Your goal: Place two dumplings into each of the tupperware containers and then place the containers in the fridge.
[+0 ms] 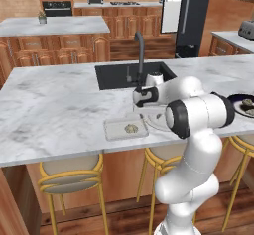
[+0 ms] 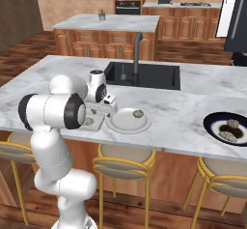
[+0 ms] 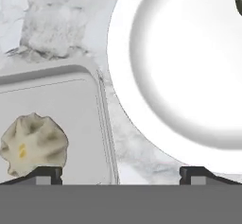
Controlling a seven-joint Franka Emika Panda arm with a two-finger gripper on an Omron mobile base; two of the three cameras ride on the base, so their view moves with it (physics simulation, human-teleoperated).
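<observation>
Gripper (image 3: 121,173) fingertips stand spread wide with nothing between them, above a tupperware container (image 3: 61,100) holding one dumpling (image 3: 33,145) at the hand view's eight o'clock, a round white plate (image 3: 189,72) just beside it at two o'clock, both on the marble counter (image 1: 49,110).

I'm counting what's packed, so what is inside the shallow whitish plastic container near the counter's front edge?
One pale pleated dumpling lies inside the shallow whitish rectangular plastic container. In the right base view the arm covers much of that tray.
</observation>
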